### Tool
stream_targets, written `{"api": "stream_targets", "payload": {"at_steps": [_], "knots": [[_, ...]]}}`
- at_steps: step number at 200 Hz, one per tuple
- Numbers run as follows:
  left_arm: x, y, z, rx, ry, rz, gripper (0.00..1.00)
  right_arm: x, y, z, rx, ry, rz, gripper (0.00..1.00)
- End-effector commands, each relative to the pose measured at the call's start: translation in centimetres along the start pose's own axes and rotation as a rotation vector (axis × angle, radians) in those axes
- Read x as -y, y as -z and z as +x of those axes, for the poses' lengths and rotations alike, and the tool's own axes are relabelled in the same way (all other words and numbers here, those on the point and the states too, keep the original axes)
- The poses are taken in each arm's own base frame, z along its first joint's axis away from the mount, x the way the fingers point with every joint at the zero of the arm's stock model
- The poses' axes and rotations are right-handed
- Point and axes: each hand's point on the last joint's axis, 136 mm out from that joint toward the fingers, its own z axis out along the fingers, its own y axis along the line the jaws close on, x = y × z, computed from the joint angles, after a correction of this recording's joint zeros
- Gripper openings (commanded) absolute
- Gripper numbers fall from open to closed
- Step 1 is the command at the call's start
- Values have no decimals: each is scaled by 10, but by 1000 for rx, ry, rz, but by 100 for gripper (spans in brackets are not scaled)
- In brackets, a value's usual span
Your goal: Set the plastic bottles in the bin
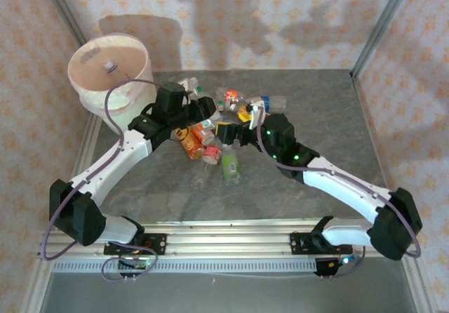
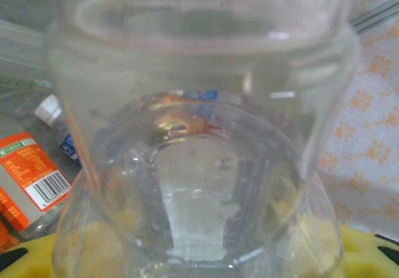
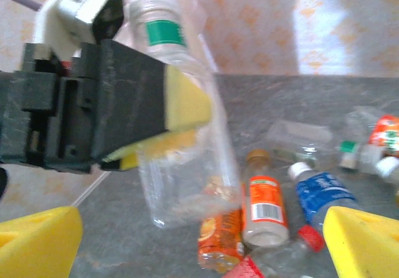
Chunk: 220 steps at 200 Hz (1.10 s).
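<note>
- The left gripper (image 1: 188,101) was clamped on a clear bottle (image 3: 181,166) with a green label and a white cap, its yellow pads (image 3: 187,100) pressed against the bottle's sides.
- The right gripper (image 3: 201,240) was open, with its yellow fingertips (image 3: 37,244) wide apart and nothing held between them.
- The bin (image 1: 91,101) stood left of and beyond the left fingers, near them but apart, with a strip of bare table (image 1: 316,116) between.
- The rest of the plastic bottles (image 1: 217,134) lay in a loose heap just beyond and beneath both sets of fingers.
- An orange-labelled bottle (image 3: 265,206) and a blue-labelled bottle (image 3: 321,194) lay side by side ahead of the right fingers.
- Open table lay to the right of the right fingers and back toward the arm bases. The papered walls and a metal post (image 1: 379,25) closed the far edges.
- In the left wrist view the held bottle sat so close that it blurred, and only the pad corners (image 2: 368,253) showed.
- A small object inside the bin was too small to identify.
- Bottles at the far right of the right wrist view were blurred.
</note>
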Motion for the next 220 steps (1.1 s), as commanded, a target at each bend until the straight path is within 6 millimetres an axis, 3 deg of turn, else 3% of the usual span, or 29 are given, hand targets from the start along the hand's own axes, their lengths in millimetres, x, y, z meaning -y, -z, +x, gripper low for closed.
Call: {"api": "stream_targets", "payload": {"at_steps": [1, 39, 88, 106, 151, 184, 220], "knots": [[8, 28, -30, 102, -70, -38, 52, 32, 18, -10, 95, 27, 186, 99], [13, 52, -67, 204, -128, -106, 51, 66, 32, -6, 128, -12, 368, 99], [20, 92, -129, 359, -228, -215, 50, 76, 36, 3, 107, -35, 424, 99], [7, 111, -154, 428, -252, -330, 50, 79, 38, 2, 105, -34, 440, 99], [-47, 162, -213, 562, -220, -628, 49, 84, 41, 5, 91, -23, 473, 99], [-81, 186, -239, 633, -189, -775, 49, 85, 41, 7, 87, -26, 474, 99], [-110, 204, -256, 678, -184, -920, 50, 85, 41, 8, 84, -28, 475, 99]]}}
